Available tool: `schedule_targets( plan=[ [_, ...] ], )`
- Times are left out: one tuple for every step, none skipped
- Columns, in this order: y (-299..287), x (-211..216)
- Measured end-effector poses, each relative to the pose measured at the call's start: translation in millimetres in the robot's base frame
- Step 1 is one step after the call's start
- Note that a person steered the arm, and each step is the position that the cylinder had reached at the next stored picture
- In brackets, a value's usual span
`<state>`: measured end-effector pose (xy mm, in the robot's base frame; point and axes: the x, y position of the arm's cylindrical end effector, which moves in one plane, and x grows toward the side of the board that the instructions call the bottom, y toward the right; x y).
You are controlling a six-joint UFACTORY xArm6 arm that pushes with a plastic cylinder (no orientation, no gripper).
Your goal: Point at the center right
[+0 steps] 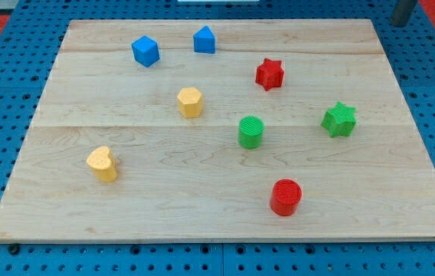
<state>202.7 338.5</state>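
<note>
My rod shows at the view's top right corner, and my tip (398, 24) sits just beyond the board's far right corner, away from every block. The green star (339, 119) lies at the centre right of the board, well below my tip. The red star (269, 73) is up and to the left of it. The green cylinder (251, 132) is near the middle. The red cylinder (286, 197) is at the lower right.
A blue cube (145, 51) and a blue triangular block (204, 40) sit at the top left. A yellow hexagonal block (191, 102) is left of centre and a yellow heart (103, 163) is at the lower left. The wooden board (202, 222) lies on a blue pegboard.
</note>
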Motion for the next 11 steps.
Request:
schedule_targets(
  plan=[
    [0,0],
    [0,1],
    [1,1],
    [2,1],
    [0,27],
    [-30,84],
    [-63,107],
    [-66,108],
    [-66,108],
    [-66,108],
    [-53,108]
  ],
)
